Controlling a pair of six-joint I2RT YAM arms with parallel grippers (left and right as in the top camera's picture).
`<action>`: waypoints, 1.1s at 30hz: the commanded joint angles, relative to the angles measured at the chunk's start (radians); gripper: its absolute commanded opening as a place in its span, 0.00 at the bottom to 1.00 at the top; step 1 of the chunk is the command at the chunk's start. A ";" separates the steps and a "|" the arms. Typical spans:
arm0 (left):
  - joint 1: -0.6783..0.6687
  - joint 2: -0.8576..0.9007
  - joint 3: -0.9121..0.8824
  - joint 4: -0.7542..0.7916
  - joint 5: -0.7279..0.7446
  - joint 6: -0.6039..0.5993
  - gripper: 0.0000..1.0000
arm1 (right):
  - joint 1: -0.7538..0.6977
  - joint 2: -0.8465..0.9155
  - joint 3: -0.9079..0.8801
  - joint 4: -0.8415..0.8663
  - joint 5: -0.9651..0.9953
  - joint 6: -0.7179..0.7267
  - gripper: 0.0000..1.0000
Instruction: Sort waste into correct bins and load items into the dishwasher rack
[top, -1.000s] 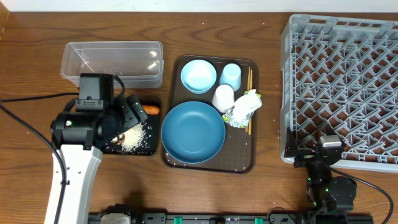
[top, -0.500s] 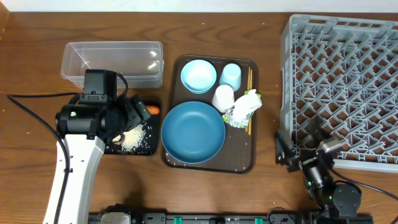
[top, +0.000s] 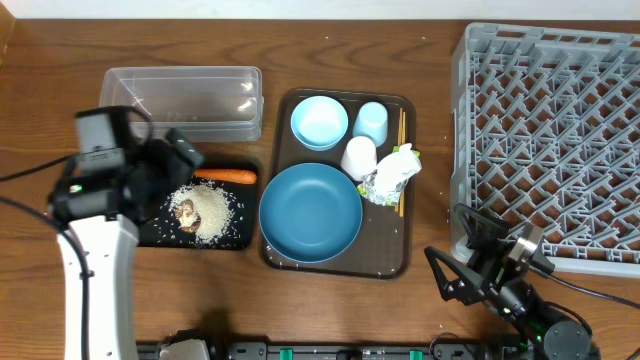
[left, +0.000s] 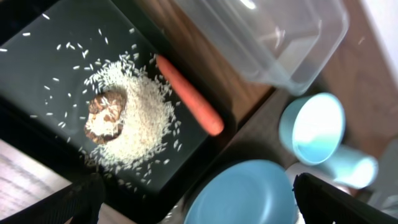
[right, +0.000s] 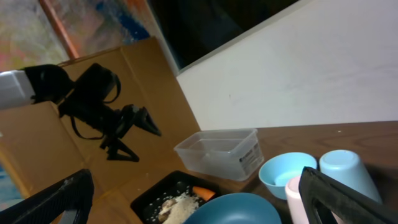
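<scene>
Across the top right of my overhead view the grey rack (top: 550, 140) fills the corner. At the middle of the table (top: 300, 300) sits the brown serving tray (top: 385, 240), crowded with the dark blue bowl (top: 310, 212), the pale blue bowl (top: 319, 121), the pale blue cup (top: 371, 122) and the white cup (top: 359, 158). The crumpled wrapper (top: 390, 175) leans against the white cup and lies over the chopsticks (top: 402, 128) along the tray's right edge. The clear tub (top: 180, 100) stands at upper left, with nothing in it that I can make out. Just below it is the black tray (top: 243, 238), which holds a loose white heap of rice (top: 212, 205) with stray grains scattered round. The brown lump (top: 185, 213) is bedded in the heap's left side, and the orange carrot (top: 226, 176) lies along the tray's top edge. My left gripper (top: 180, 160) hangs over the tray's upper left corner, fingers spread wide and holding nothing. The right gripper (top: 455, 255), at lower right beside the rack's corner, is also spread and holding nothing. A second ago the left arm covered most of the black tray. It has since pulled towards the left edge of the frame, baring the lump and the whole carrot. The right gripper has swung out from the rack's edge towards the bottom centre, and nothing on the serving tray has shifted.
</scene>
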 joint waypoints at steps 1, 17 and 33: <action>0.097 0.023 0.010 -0.004 0.146 0.055 0.98 | -0.006 0.045 0.093 -0.004 -0.028 -0.002 0.99; 0.233 0.051 0.010 -0.057 0.147 0.055 0.98 | 0.159 0.772 0.836 -0.710 0.014 -0.613 0.99; 0.233 0.051 0.010 -0.057 0.147 0.055 0.98 | 0.922 1.400 1.071 -0.789 0.643 -0.707 0.99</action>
